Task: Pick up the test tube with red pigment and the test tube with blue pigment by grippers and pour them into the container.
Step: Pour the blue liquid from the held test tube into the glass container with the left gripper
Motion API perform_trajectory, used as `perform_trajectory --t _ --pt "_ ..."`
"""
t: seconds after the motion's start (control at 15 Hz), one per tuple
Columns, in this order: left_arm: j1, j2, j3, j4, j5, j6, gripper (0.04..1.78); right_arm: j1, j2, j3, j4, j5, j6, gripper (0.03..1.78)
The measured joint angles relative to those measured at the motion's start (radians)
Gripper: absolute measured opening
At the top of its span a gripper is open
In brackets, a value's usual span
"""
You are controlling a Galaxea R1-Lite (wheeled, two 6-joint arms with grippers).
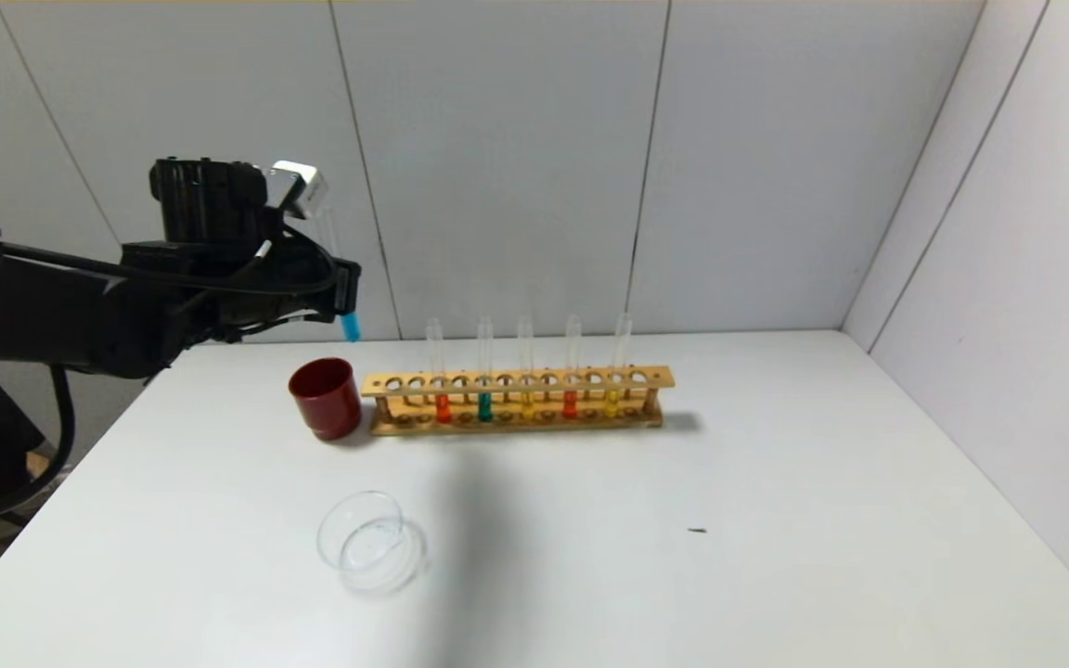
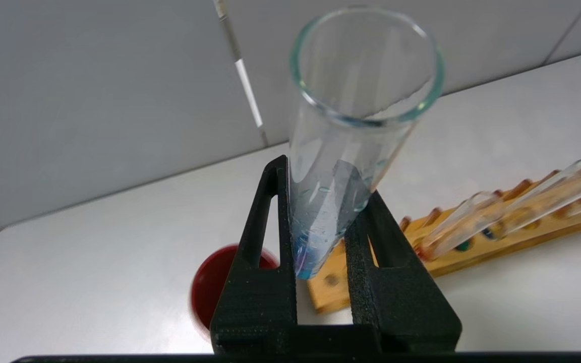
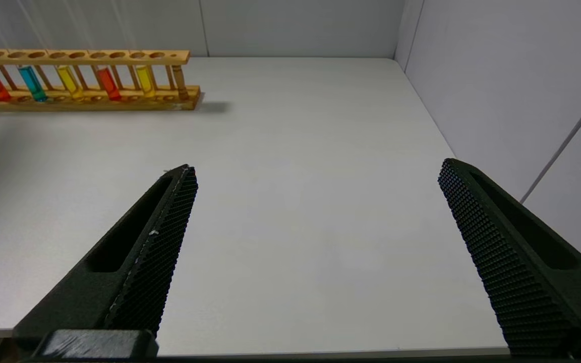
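Note:
My left gripper (image 1: 344, 288) is shut on the test tube with blue pigment (image 1: 350, 327) and holds it upright in the air, above the dark red cup. In the left wrist view the tube (image 2: 361, 101) stands between the left gripper's (image 2: 323, 181) black fingers, with blue liquid at its bottom. Two test tubes with red pigment (image 1: 443, 408) (image 1: 570, 404) stand in the wooden rack (image 1: 516, 380). The clear glass container (image 1: 384, 557) lies on the table nearer to me than the cup. My right gripper (image 3: 316, 169) is open and empty above the table's near right part.
A dark red cup (image 1: 326, 397) stands just left of the rack. The rack also holds a teal tube (image 1: 484, 406) and two yellow tubes (image 1: 527, 404). White walls close the back and the right side. A small dark speck (image 1: 698, 531) lies on the table.

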Motion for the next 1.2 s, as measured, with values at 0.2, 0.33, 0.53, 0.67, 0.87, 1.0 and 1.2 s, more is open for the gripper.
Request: perform_trajectory --t 0.2,0.33,0.53,0.67,0.87,1.0,1.2 --pt "0.028 -0.093 0.100 0.030 -0.065 0.061 0.33 0.000 0.000 0.000 0.000 0.000 0.000 1.75" --pt "0.045 -0.160 0.156 0.055 -0.118 0.116 0.33 0.000 0.000 0.000 0.000 0.000 0.000 1.75" --pt "0.053 -0.234 0.252 0.065 -0.144 0.163 0.33 0.000 0.000 0.000 0.000 0.000 0.000 1.75" --pt "0.096 -0.269 0.339 0.061 -0.147 0.287 0.33 0.000 0.000 0.000 0.000 0.000 0.000 1.75" --pt "0.173 -0.306 0.422 0.055 -0.247 0.549 0.33 0.000 0.000 0.000 0.000 0.000 0.000 1.75" --pt "0.190 -0.315 0.437 0.055 -0.333 0.708 0.33 0.000 0.000 0.000 0.000 0.000 0.000 1.75" --pt "0.201 -0.309 0.453 0.056 -0.385 0.964 0.33 0.000 0.000 0.000 0.000 0.000 0.000 1.75"
